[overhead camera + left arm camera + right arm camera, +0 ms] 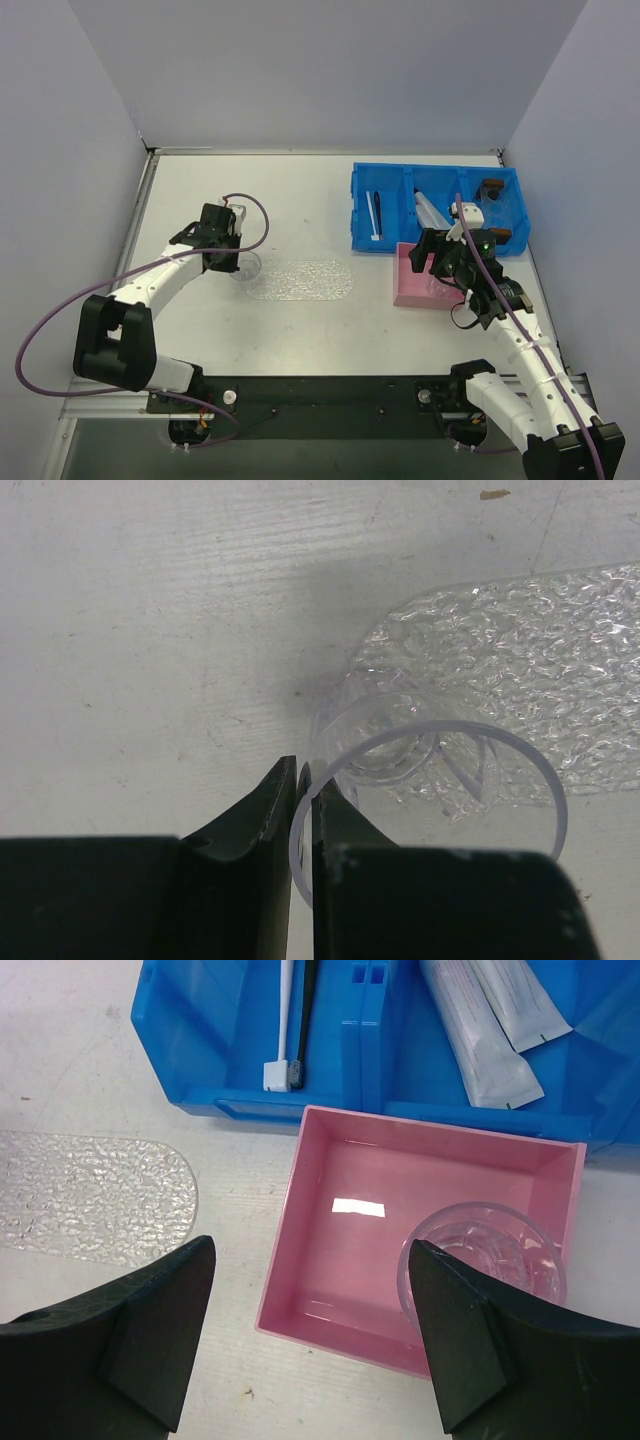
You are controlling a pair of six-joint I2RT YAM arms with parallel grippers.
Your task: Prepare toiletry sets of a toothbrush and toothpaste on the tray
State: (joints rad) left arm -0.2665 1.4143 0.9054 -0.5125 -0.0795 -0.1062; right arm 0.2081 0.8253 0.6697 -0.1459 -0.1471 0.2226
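Note:
The clear textured tray [300, 280] lies on the table centre, also in the left wrist view [540, 650] and the right wrist view [80, 1195]. My left gripper [236, 262] [303, 780] is shut on the rim of a clear cup [400, 740] at the tray's left end. A white toothbrush [285, 1020] and a black toothbrush [305, 1020] lie in the blue bin's left compartment [374, 215]. Two toothpaste tubes [480, 1045] [430, 212] lie in its middle compartment. My right gripper [437, 262] [310, 1260] hangs open over the pink box, holding nothing.
The blue compartmented bin [440, 178] [200, 1020] stands at the back right with small brown blocks [490, 188] in its right compartment. The pink box [410, 285] [340, 1250] sits just in front of it, a second clear cup [500, 1250] inside. Grey walls enclose the table.

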